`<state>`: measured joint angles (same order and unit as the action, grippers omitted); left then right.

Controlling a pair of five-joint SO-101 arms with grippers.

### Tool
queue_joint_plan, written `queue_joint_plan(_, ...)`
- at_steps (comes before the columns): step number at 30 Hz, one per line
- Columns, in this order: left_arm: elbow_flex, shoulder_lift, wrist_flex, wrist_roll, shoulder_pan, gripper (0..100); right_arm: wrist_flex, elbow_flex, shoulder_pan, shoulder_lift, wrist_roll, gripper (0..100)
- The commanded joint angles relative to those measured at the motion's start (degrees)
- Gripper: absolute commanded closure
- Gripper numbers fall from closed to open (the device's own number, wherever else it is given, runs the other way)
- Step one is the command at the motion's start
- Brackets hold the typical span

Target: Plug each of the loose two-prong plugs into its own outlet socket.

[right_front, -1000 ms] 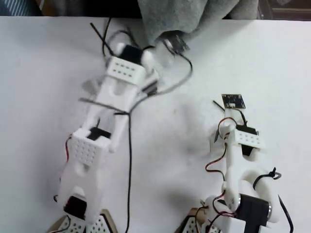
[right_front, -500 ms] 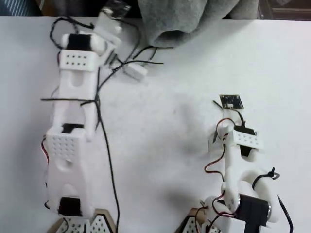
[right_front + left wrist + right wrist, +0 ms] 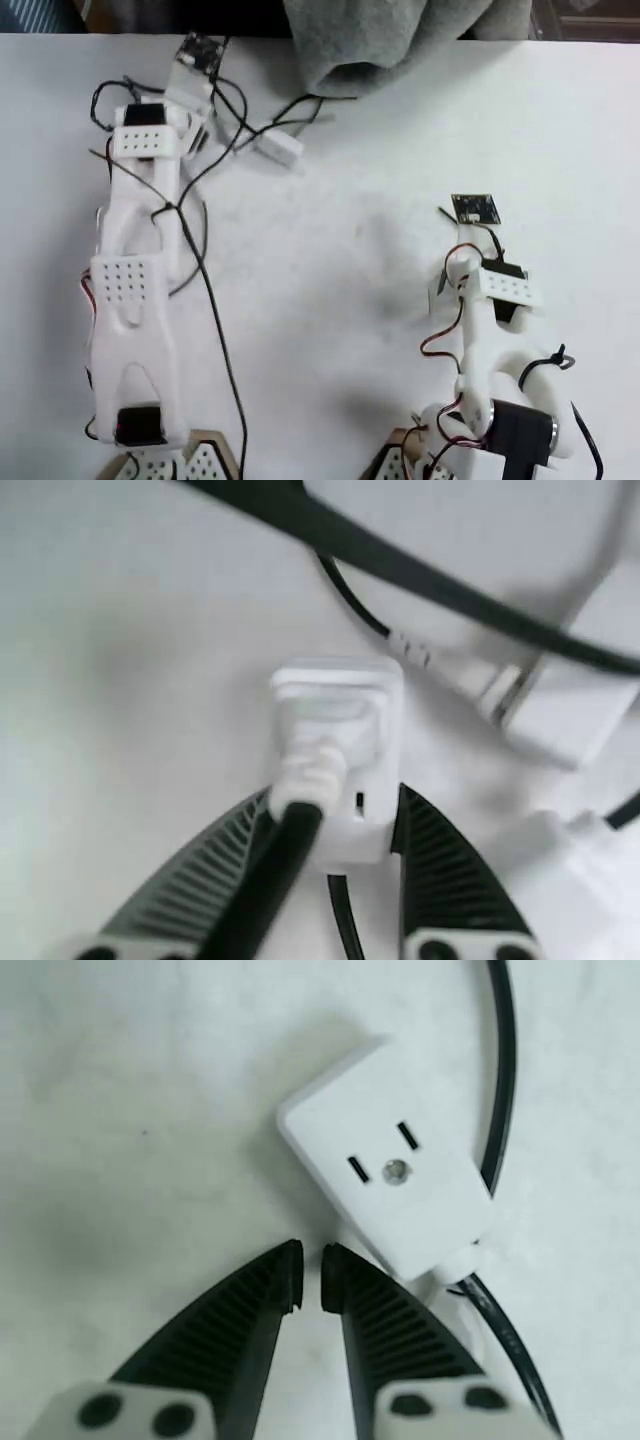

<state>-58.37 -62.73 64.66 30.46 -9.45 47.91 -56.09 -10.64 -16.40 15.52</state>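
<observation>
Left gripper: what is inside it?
A white plug sits between the left gripper's fingers, touching both, with its black cord running back toward the camera. The prongs cannot be seen: the plug's own body covers them.

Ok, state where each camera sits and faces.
High view: fixed above the table, looking down on left arm and right arm.
Left wrist view: wrist-mounted, looking at the white corded block in the left gripper.
Right wrist view: wrist-mounted, looking past the right gripper at an outlet socket.
Shared by high and left wrist: black cables.
</observation>
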Motion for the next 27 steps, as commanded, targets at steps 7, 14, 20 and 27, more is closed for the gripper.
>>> queue_joint_plan(7,-25.8,-5.5,17.1,-7.6,-1.9,63,-0.7,0.1,0.6,-1.7,-0.1,95.3)
queue_joint_plan(14,-36.6,2.3,34.1,-7.6,-3.8,63,-0.7,0.1,0.5,-1.7,-0.1,95.3)
queue_joint_plan(20,-36.2,13.5,38.1,-9.8,-8.0,63,-0.7,0.1,0.4,-1.8,-0.2,95.3)
queue_joint_plan(27,-13.4,33.3,38.2,-13.9,-13.0,63,-1.8,0.1,0.3,-2.2,-0.6,95.3)
